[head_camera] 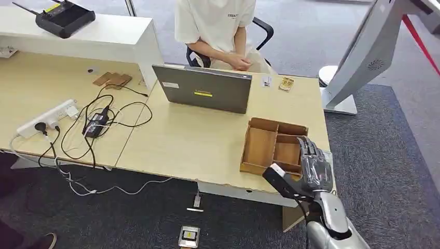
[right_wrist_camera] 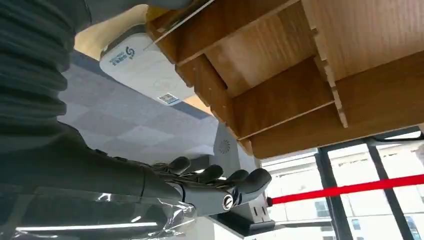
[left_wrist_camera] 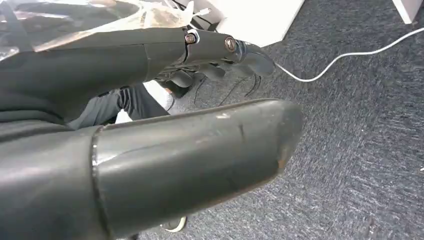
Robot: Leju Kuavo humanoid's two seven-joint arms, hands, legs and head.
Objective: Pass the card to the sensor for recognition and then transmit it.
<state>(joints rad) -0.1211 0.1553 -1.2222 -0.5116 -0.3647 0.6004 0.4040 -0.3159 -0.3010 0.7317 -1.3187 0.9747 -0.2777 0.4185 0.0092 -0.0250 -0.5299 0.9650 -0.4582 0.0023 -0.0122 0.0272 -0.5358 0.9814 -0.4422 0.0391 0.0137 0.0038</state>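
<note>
My right hand (head_camera: pixel 313 165) hovers over the front right corner of a divided wooden tray (head_camera: pixel 259 148) on the desk, fingers stretched out and holding nothing. The right wrist view has the same straight fingers (right_wrist_camera: pixel 220 186) beside the tray's compartments (right_wrist_camera: pixel 280 95), with the white sensor stand (right_wrist_camera: pixel 145 65) beyond. Two small cards, one white (head_camera: pixel 266 81) and one yellowish (head_camera: pixel 286 83), lie at the desk's far edge. The tall white sensor stand (head_camera: pixel 363 57) rises just past the desk's right end. My left hand (left_wrist_camera: pixel 200 50) hangs over the carpet, holding nothing.
A grey laptop (head_camera: pixel 203 88) stands mid-desk, and a person (head_camera: pixel 218 26) sits behind it. A power strip (head_camera: pixel 46 118) and tangled cables (head_camera: pixel 98 124) cover the left desk. A black router (head_camera: pixel 65 18) sits on the white counter. A small device (head_camera: pixel 189 236) lies on the floor.
</note>
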